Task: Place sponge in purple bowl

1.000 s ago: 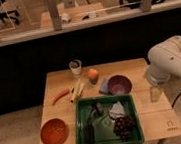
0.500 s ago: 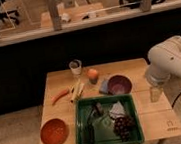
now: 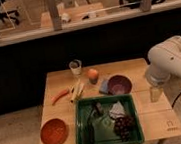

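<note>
Sponge (image 3: 104,88) — a small, flat, blue-grey pad — lies on the worktop (image 3: 134,70) against the left rim of the purple bowl (image 3: 119,85), just in front of an orange (image 3: 93,75). Its long axis seems to run from near side to far side, but its right edge blends into the bowl's rim and its outline is hard to make out. The pincer (image 3: 156,93) hangs below the white arm (image 3: 171,62) at the worktop's right edge, well apart from the sponge — whether it is open or closed cannot be told.
</note>
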